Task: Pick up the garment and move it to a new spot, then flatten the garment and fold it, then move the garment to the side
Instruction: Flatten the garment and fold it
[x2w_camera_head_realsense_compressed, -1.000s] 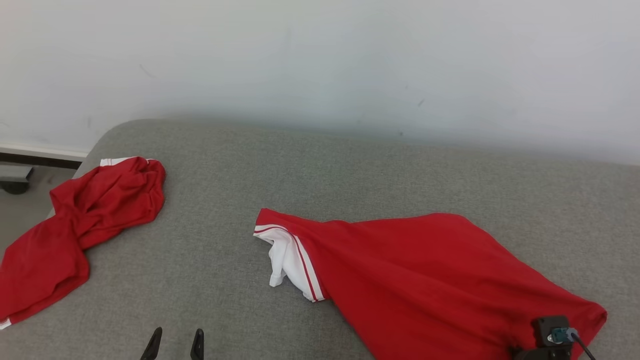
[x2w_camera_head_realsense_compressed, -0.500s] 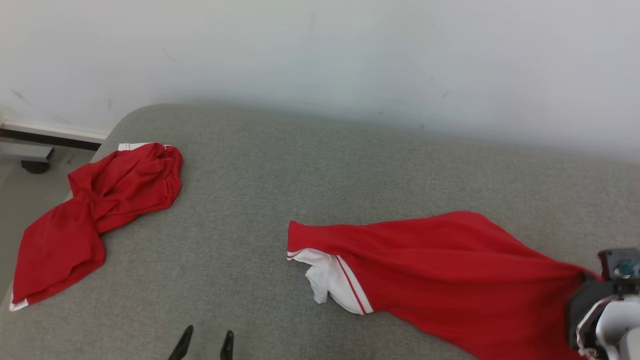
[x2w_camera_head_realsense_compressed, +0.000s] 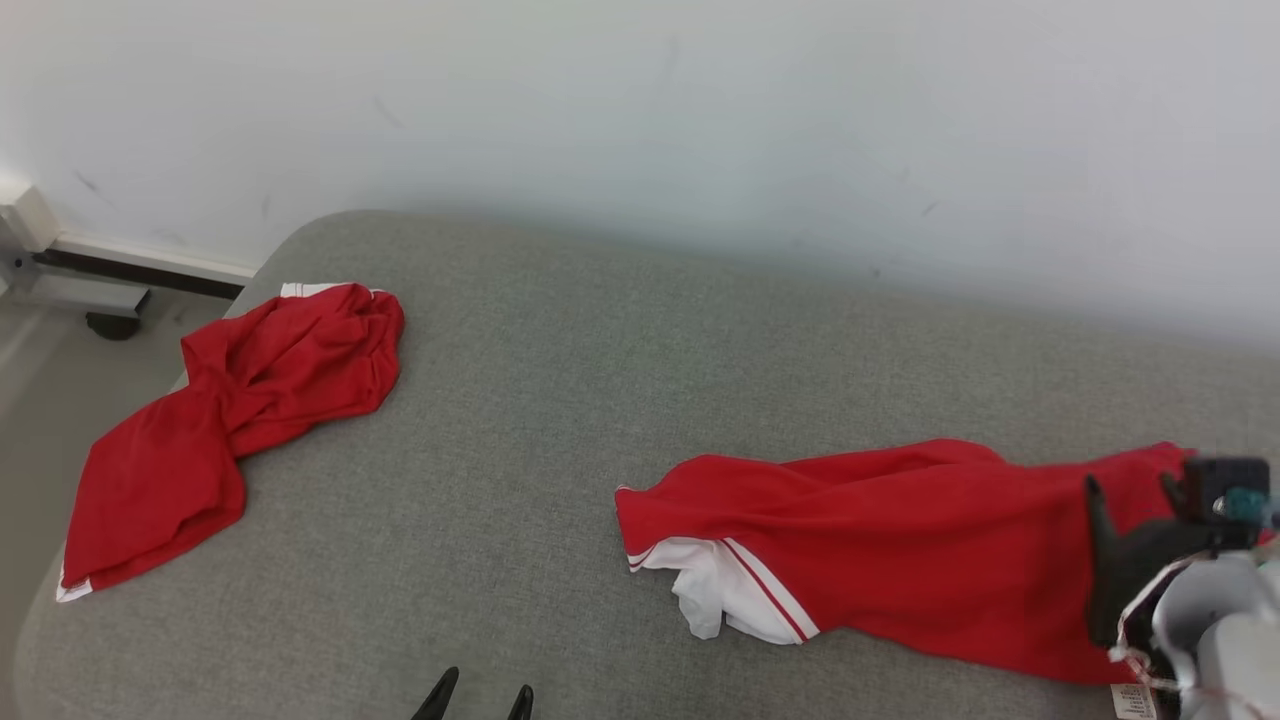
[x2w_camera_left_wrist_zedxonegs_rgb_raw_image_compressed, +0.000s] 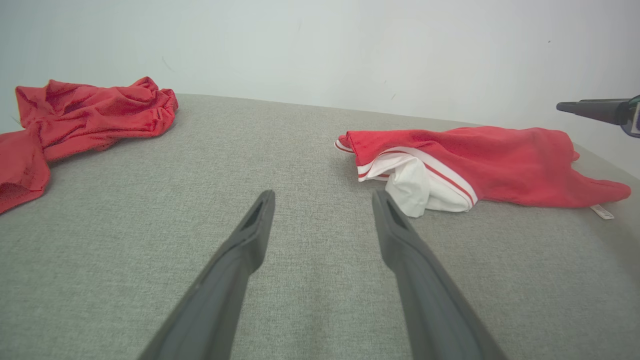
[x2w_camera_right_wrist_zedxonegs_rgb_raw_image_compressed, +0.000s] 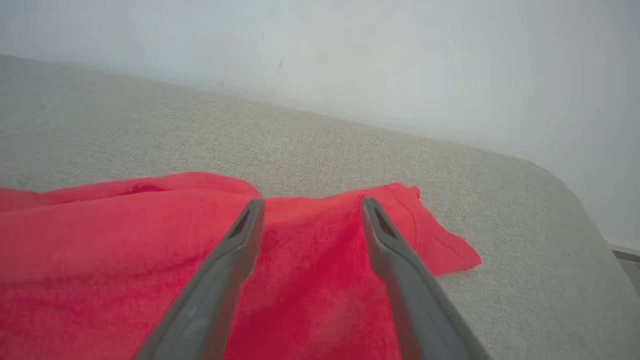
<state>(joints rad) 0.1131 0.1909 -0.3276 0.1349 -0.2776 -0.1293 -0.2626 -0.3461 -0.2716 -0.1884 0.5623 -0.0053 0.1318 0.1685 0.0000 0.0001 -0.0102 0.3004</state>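
Observation:
The garment (x2w_camera_head_realsense_compressed: 900, 540) is red with a white, red-striped end (x2w_camera_head_realsense_compressed: 730, 600). It lies bunched in a long strip on the right half of the grey cushion (x2w_camera_head_realsense_compressed: 560, 400), and shows too in the left wrist view (x2w_camera_left_wrist_zedxonegs_rgb_raw_image_compressed: 500, 165) and the right wrist view (x2w_camera_right_wrist_zedxonegs_rgb_raw_image_compressed: 100, 250). My right gripper (x2w_camera_head_realsense_compressed: 1132, 485) hovers open over its right end, fingers apart above the cloth with nothing between them (x2w_camera_right_wrist_zedxonegs_rgb_raw_image_compressed: 311, 201). My left gripper (x2w_camera_head_realsense_compressed: 485, 685) stands open low over bare cushion (x2w_camera_left_wrist_zedxonegs_rgb_raw_image_compressed: 324, 194), well left of the garment's white end.
A second red garment (x2w_camera_head_realsense_compressed: 230, 420) lies crumpled at the cushion's left edge, partly hanging over it (x2w_camera_left_wrist_zedxonegs_rgb_raw_image_compressed: 75, 115). A pale wall (x2w_camera_head_realsense_compressed: 700, 120) runs behind the cushion. Floor and a dark caster (x2w_camera_head_realsense_compressed: 110, 325) show at far left. The cushion's right edge is close to the garment's end (x2w_camera_right_wrist_zedxonegs_rgb_raw_image_compressed: 575, 210).
My right gripper has opened and let go of the garment, which was stretched from its right end and now lies slack on the cushion. The head camera has shifted. Left gripper unchanged.

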